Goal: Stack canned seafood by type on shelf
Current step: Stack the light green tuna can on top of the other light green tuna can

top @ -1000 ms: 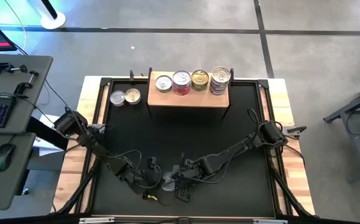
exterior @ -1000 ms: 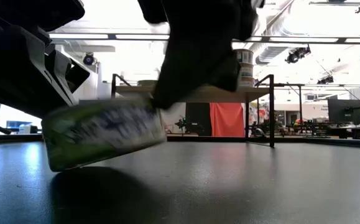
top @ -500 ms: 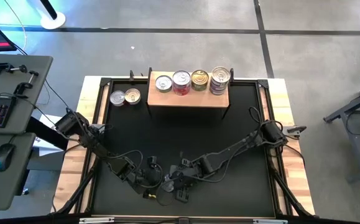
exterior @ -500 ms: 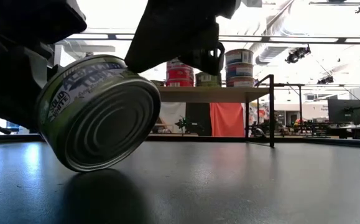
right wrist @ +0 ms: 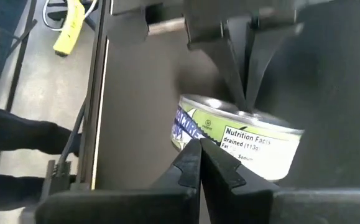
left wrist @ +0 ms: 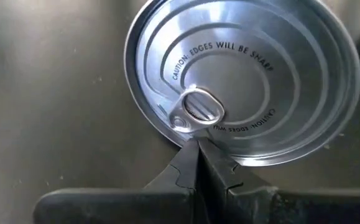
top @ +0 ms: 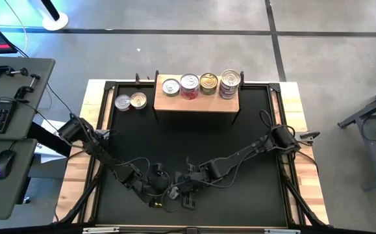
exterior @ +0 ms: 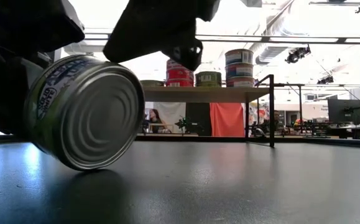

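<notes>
One tin (exterior: 83,112) with a green-and-blue label stands tilted on its lower rim on the black mat, near the table's near edge (top: 173,192). Its plain ribbed bottom faces the low camera. My left gripper (left wrist: 197,146) is shut at its pull-tab lid, and my right gripper (right wrist: 199,146) is shut at its side wall. The wooden shelf (top: 197,101) at the far side carries a silver tin (top: 170,87), a red-labelled stack (top: 189,85), a gold tin (top: 208,82) and a blue-labelled stack (top: 230,84). My left gripper presses its shut fingertips against the lid's rim (left wrist: 189,138) just below the pull tab, with the fingers pointing at the lid face. The tin leans with its lower rim (exterior: 86,167) on the mat. My right gripper lays its shut fingertips against the tin's labelled side wall (right wrist: 211,138), coming at it from the table's right.
Two more tins (top: 130,101) rest on the mat left of the shelf. The shelf's thin black legs (exterior: 272,112) stand on the mat's far part. Cables trail from both arms over the mat (top: 252,130), whose middle shows bare.
The tin has tipped up from a low tilt, side toward the low camera, to stand steeply on its rim with its bottom turned to the near edge, shifting slightly left. My right gripper has moved a little toward the table's left, against the tin.
</notes>
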